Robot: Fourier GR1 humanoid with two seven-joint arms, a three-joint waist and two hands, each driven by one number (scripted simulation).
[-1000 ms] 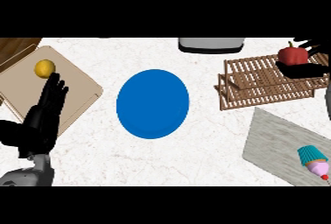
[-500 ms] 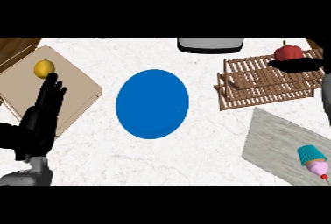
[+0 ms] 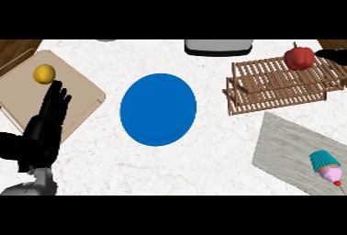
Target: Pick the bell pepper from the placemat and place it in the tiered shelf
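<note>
black left hand (image 3: 47,124) open w/ fingers straight, holding nothing, over tan board (image 3: 85,94), right hand (image 3: 333,54) barely in view at right edge, fingers can't tell, just beside red bell pepper (image 3: 299,58) on brown slatted wooden tiered shelf (image 3: 281,87), white surface (image 3: 203,160) open mid

A kitchen, going by what lies on the white marbled surface (image 3: 102,170). Just past the fingertips of the left hand (image 3: 47,124) a lemon (image 3: 44,73) sits on a tan cutting board (image 3: 85,94). To that hand's right is a blue plate (image 3: 159,109), farther right a wooden tiered shelf (image 3: 281,87) carrying a red bell pepper (image 3: 299,57), and nearer the viewer a grey placemat (image 3: 291,147) with a cupcake (image 3: 327,166)
</note>
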